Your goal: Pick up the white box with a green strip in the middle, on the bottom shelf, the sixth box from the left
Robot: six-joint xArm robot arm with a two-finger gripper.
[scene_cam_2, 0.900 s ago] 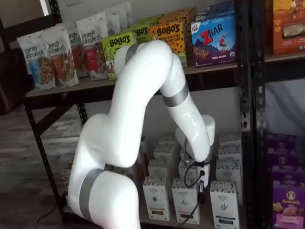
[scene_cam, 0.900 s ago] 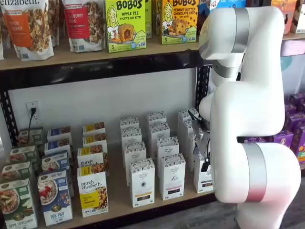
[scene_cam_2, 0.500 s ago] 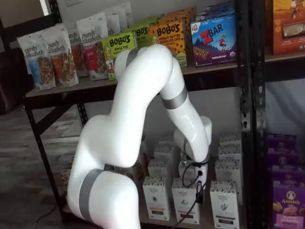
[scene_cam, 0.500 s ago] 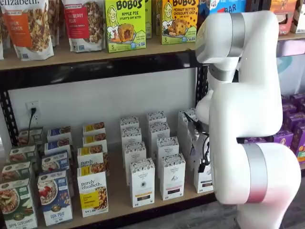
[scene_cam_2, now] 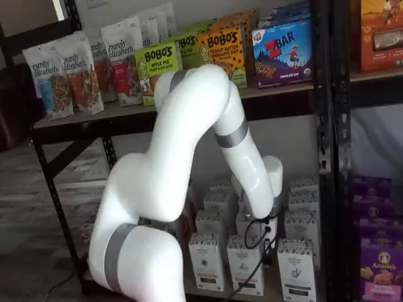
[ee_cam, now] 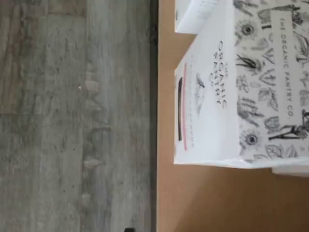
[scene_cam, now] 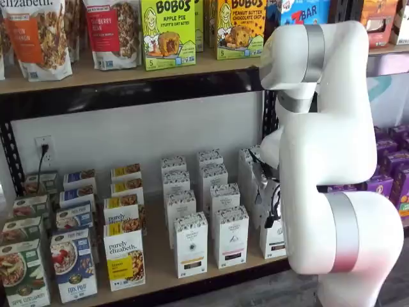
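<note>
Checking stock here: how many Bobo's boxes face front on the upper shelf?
2: the green Bobo's box and, just right of it, the orange Bobo's box, both at the front of the upper shelf. More may stand hidden behind them.

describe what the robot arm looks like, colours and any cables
A glossy white arm of thick rounded segments, with silver-grey bands at the joints. A thin black cable loops down near the wrist. The end effector's fingers are not clearly visible in either shelf view.

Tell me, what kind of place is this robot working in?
It looks like a small grocery shop, or a mock-up of one. Black metal shelving carries rows of boxed goods facing front: snack bar cartons, granola bags and white pantry boxes on a wooden shelf.
</note>
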